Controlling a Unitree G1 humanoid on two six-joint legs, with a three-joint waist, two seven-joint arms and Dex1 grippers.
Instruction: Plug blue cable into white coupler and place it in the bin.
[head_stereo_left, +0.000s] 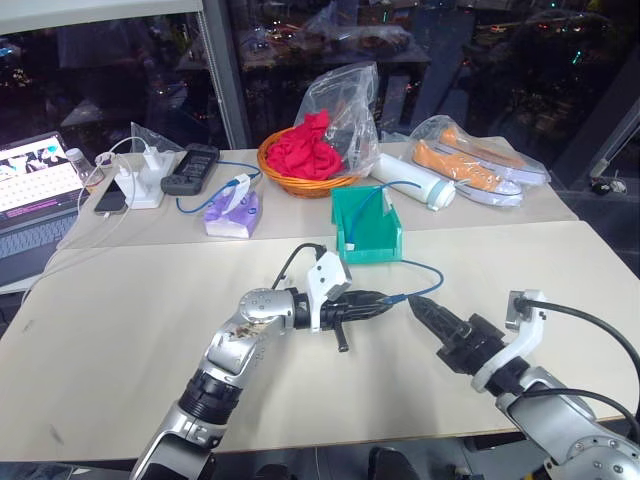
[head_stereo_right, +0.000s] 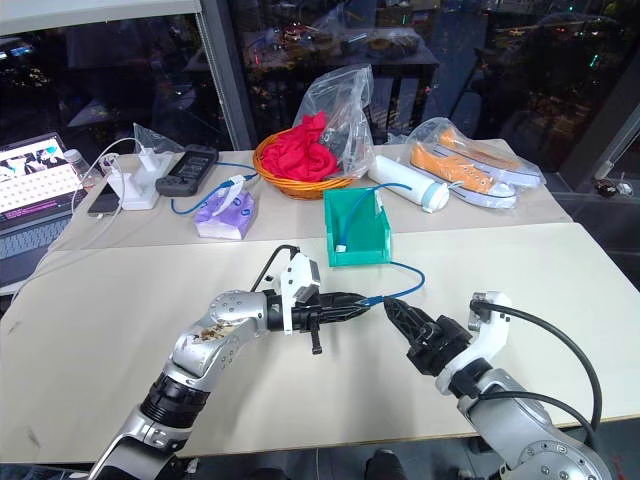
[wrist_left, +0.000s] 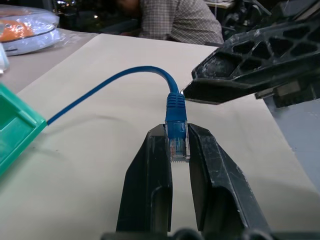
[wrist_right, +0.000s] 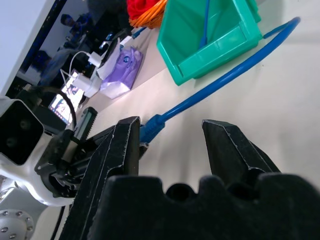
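Note:
The blue cable (head_stereo_left: 427, 283) arcs over the table, and my left gripper (head_stereo_left: 385, 298) is shut on its clear plug (wrist_left: 177, 145), pointing level toward the right arm. The cable's far part runs back to the teal bin (head_stereo_left: 368, 245), where a blue strand hangs inside. My right gripper (head_stereo_left: 422, 310) faces the left one from a short way off. Its fingers (wrist_right: 125, 145) stand apart with nothing between them, and the plug end (wrist_right: 150, 127) lies just beyond them. The white coupler is hidden or out of view.
Behind the bin stand an orange basket (head_stereo_left: 300, 180) with red cloth, a purple tissue pack (head_stereo_left: 232, 215), a white cylinder (head_stereo_left: 412, 182) and bagged orange shoes (head_stereo_left: 480, 160). A charger (head_stereo_left: 140, 185), a remote (head_stereo_left: 190, 168) and a laptop (head_stereo_left: 35, 190) sit far left. A person (wrist_left: 180, 20) is beyond the table.

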